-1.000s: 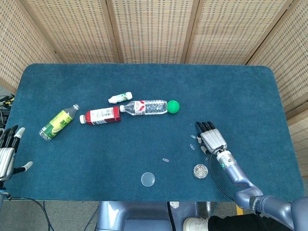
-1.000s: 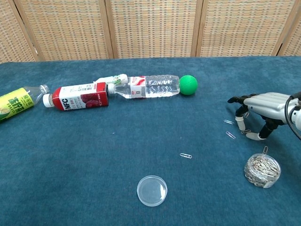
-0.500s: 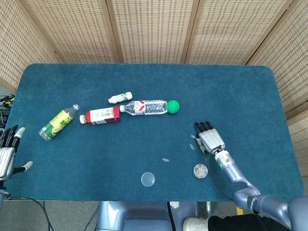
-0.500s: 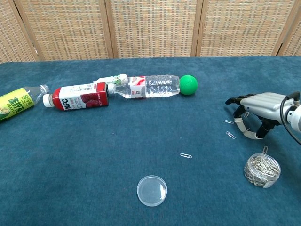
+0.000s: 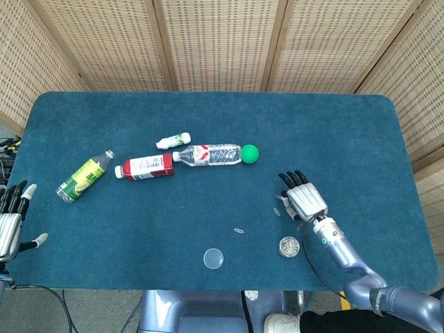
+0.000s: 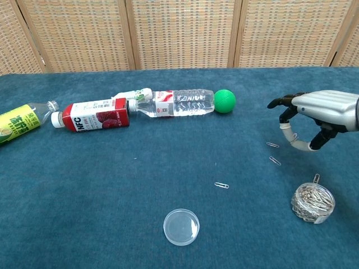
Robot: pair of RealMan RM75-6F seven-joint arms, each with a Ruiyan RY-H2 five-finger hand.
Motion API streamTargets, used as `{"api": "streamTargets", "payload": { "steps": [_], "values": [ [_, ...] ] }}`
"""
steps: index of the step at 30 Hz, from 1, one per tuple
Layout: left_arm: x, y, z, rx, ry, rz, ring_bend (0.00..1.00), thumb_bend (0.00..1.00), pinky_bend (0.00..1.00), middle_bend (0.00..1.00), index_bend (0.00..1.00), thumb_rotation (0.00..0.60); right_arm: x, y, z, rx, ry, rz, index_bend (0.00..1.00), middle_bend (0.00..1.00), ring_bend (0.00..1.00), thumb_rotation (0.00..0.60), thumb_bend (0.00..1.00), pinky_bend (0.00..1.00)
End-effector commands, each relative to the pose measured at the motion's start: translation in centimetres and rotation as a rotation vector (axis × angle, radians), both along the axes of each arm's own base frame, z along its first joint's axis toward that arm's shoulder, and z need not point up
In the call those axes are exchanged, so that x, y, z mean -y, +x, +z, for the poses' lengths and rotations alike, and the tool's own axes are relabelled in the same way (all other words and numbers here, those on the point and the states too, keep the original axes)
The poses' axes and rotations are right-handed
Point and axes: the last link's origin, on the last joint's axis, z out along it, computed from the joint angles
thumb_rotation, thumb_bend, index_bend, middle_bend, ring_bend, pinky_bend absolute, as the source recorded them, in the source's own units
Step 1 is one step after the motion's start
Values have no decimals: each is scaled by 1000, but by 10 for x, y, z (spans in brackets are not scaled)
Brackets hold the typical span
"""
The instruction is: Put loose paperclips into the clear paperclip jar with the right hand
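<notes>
The clear paperclip jar (image 5: 288, 246) (image 6: 312, 202) stands open near the front right, full of clips, with one clip (image 6: 316, 178) leaning at its rim. Its round clear lid (image 5: 213, 259) (image 6: 181, 226) lies flat to the left. Loose paperclips lie on the blue cloth: one (image 5: 239, 229) (image 6: 221, 185) mid-front and two (image 6: 272, 144) (image 6: 275, 161) below the hand. My right hand (image 5: 302, 198) (image 6: 314, 115) hovers above those two, fingers curved down, thumb near a fingertip. Whether a clip sits between them is too small to see. My left hand (image 5: 10, 222) hovers over the left edge, holding nothing.
Lying bottles cluster at the back left: a green-labelled one (image 5: 84, 175), a red one (image 5: 144, 166), a clear one (image 5: 211, 154) and a small white one (image 5: 173, 141). A green ball (image 5: 250, 153) sits beside the clear bottle. The table's front edge (image 5: 208, 284) is near the jar.
My right hand has lifted off the cloth and moved slightly back. The two clips beneath it, the jar and the lid stay where they were.
</notes>
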Motion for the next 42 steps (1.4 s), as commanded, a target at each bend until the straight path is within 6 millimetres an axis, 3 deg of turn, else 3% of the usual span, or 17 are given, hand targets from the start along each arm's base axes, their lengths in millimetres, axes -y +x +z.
{"api": "streamTargets", "payload": {
  "steps": [1, 6, 15, 39, 42],
  "values": [
    [0, 0, -1, 0, -3, -1, 0, 0, 0, 0, 0, 600, -22, 5, 12, -7, 42, 74, 626, 79, 0, 600, 452, 0],
    [2, 2, 1, 3, 4, -9, 0, 0, 0, 0, 0, 600, -51, 11, 15, -33, 105, 163, 628, 81, 0, 600, 455, 0],
    [3, 4, 3, 9, 8, -14, 0, 0, 0, 0, 0, 600, -74, 12, 11, -50, 156, 217, 628, 82, 0, 600, 455, 0],
    [2, 6, 10, 29, 24, -19, 0, 0, 0, 0, 0, 600, -79, -1, 0, -117, 173, 184, 628, 83, 0, 600, 453, 0],
    [2, 6, 10, 27, 20, -18, 0, 0, 0, 0, 0, 600, -80, -2, 1, -123, 179, 175, 578, 83, 0, 600, 381, 0]
  ]
}}
